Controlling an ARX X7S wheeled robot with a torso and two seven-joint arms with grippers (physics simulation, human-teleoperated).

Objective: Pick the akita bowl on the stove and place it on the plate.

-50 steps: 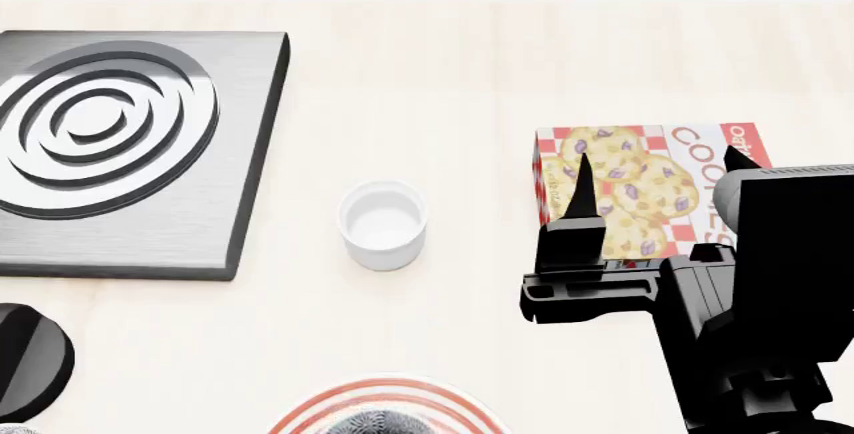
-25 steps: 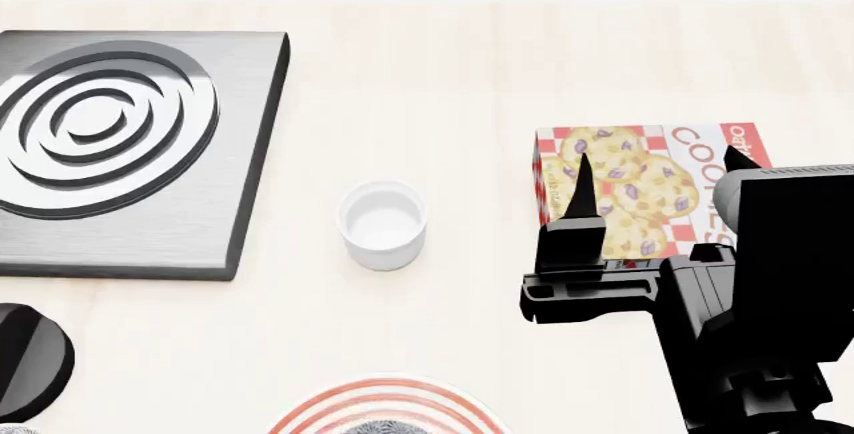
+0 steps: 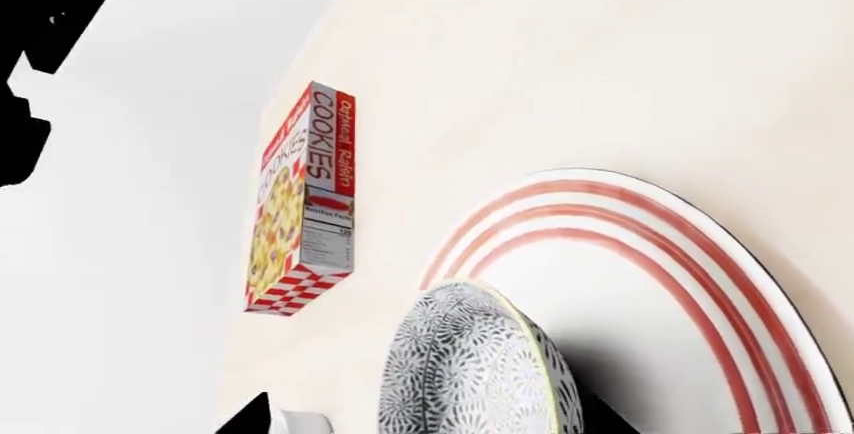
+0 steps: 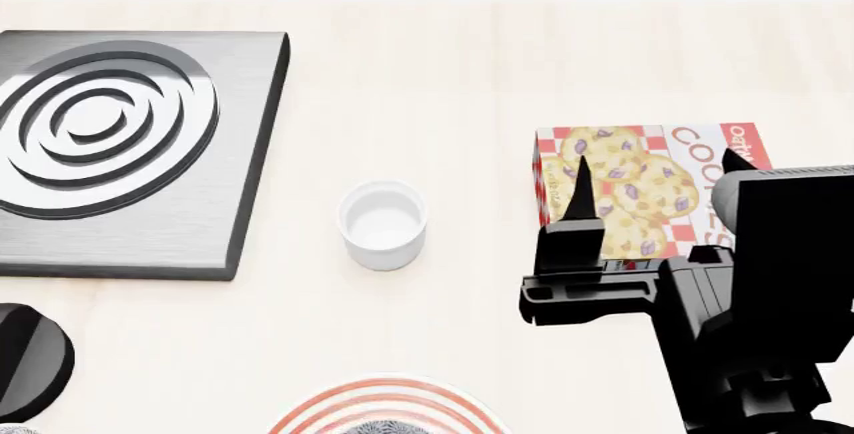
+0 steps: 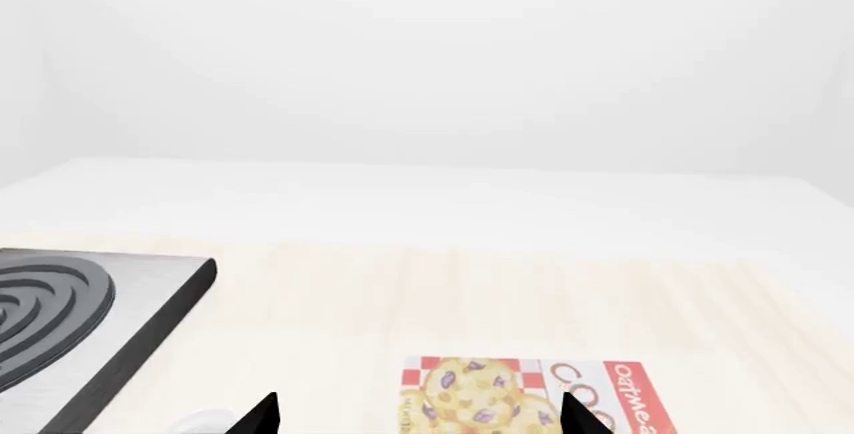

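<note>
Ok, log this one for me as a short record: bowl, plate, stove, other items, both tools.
akita bowl: on the plate
plate: at the near table edge, bowl on it
stove: bare, nothing on the burner
other items: white cup, cookie box, black knob
right tool: open, empty, over the cookie box
left tool: only dark tips at the left wrist view's edge, state unclear

The akita bowl (image 3: 467,369) has a fine grey-and-white speckled floral print all over. The plate (image 3: 667,284) is white with thin red rings round the rim. The stove (image 4: 127,149) is brushed dark grey with black concentric burner rings. There's a plain white cup (image 4: 383,224), a black knob (image 4: 27,359), and a red-and-white checkered cookie box (image 4: 641,189) with yellowish cookies printed on it. The bench (image 4: 441,74) is pale cream wood, and the right end effector (image 4: 654,179) is solid black.
</note>
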